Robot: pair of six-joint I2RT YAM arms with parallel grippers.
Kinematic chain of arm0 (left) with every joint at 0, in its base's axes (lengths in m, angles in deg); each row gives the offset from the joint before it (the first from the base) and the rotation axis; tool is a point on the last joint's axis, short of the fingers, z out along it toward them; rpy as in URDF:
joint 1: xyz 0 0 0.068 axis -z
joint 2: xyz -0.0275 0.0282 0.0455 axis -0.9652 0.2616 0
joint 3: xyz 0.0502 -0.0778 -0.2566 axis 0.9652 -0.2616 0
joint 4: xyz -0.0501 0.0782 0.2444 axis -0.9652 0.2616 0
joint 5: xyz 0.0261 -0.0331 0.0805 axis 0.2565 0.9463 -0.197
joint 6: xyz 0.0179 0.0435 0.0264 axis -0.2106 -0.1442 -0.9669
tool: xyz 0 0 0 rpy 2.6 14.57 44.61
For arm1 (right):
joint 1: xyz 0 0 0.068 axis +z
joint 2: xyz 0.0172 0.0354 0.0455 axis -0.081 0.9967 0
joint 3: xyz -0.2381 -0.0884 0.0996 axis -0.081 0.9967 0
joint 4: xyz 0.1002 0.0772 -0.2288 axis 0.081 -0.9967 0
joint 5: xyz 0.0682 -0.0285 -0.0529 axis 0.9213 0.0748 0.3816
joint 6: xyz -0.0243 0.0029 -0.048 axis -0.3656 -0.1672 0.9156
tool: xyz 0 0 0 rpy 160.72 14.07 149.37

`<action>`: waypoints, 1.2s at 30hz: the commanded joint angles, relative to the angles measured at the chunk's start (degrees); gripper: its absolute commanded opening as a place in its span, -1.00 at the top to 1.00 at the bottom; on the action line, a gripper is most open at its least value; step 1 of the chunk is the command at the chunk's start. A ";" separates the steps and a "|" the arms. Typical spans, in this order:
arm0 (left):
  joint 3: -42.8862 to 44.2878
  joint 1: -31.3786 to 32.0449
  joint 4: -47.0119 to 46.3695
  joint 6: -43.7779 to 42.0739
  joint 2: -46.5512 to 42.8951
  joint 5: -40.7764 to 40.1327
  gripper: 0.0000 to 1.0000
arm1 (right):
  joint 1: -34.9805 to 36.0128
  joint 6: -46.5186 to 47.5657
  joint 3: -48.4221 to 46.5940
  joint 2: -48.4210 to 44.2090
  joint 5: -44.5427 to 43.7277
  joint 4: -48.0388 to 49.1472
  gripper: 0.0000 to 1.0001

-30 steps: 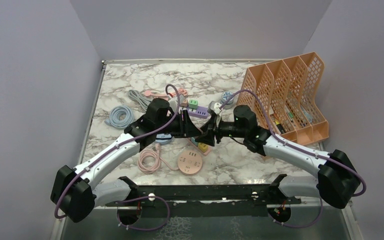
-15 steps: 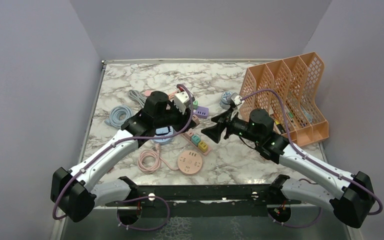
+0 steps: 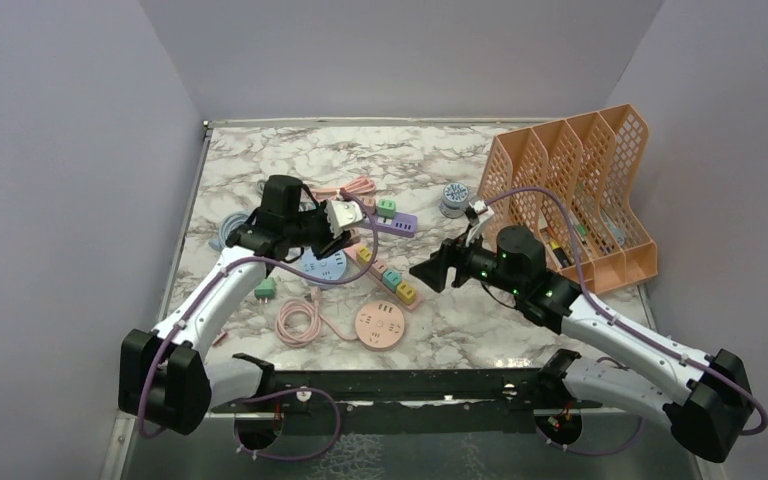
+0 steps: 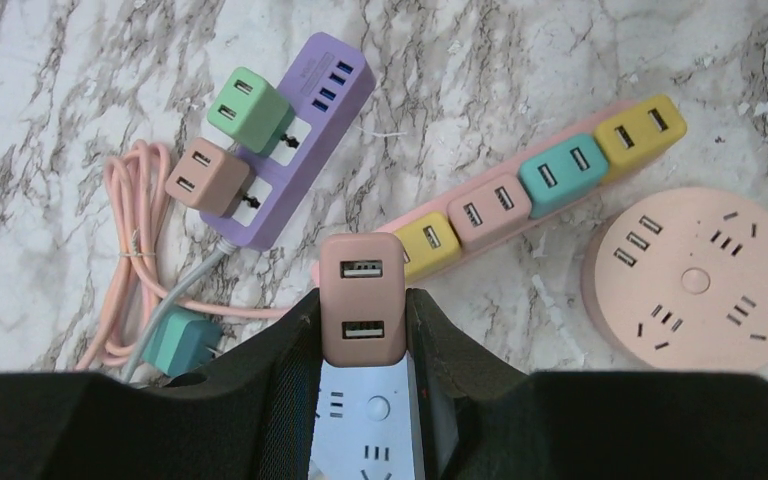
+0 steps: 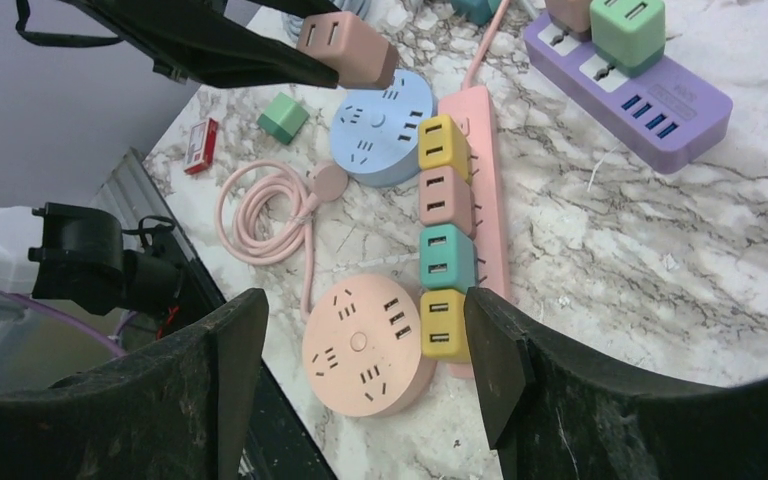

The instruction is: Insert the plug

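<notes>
**op_q:** Where am I with the plug right now?

**bench_guy:** Starting on your left: your left tool (image 4: 363,318) is clamped on the pink plug (image 4: 362,268), one finger on each long side. So the plug is up off the counter (image 4: 560,60) and not in any socket yet. In the left wrist view you're looking at its two USB ports, stacked along the line of the fingers. I'd read that as the prongs pointing away from the camera, down at the counter, but you can't see the prongs themselves.

**op_q:** Which socket do I go for?

**bench_guy:** Here's what matters: the blue round strip (image 5: 382,115) sits in front and to the left of the plug. You can see its face in the gap between the fingers, just below the plug. The right wrist view shows the plug hanging clear of that strip, though I can't tell how far off centre it is. My guess is a small nudge to line the prongs up with a slot pair, then a straight drop.

Moving right, the long pink strip (image 5: 487,150) lies just beside the blue one with four adapters plugged in a row. The pink round strip (image 4: 695,275) is in front of the long one. The purple strip (image 4: 305,140) near the back holds two adapters.

**op_q:** Right arm?

**bench_guy:** Your right tool (image 5: 360,300) has its fingers spread wide with nothing in them, hovering behind and to the right of the pink round strip. The left arm is nearer and has the plug, so I'd say it's the left's move.
</notes>
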 commanded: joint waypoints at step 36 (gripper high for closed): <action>0.80 -19.97 11.41 -20.52 17.25 9.32 1.00 | 0.33 2.22 -3.91 5.00 1.26 -5.34 -0.36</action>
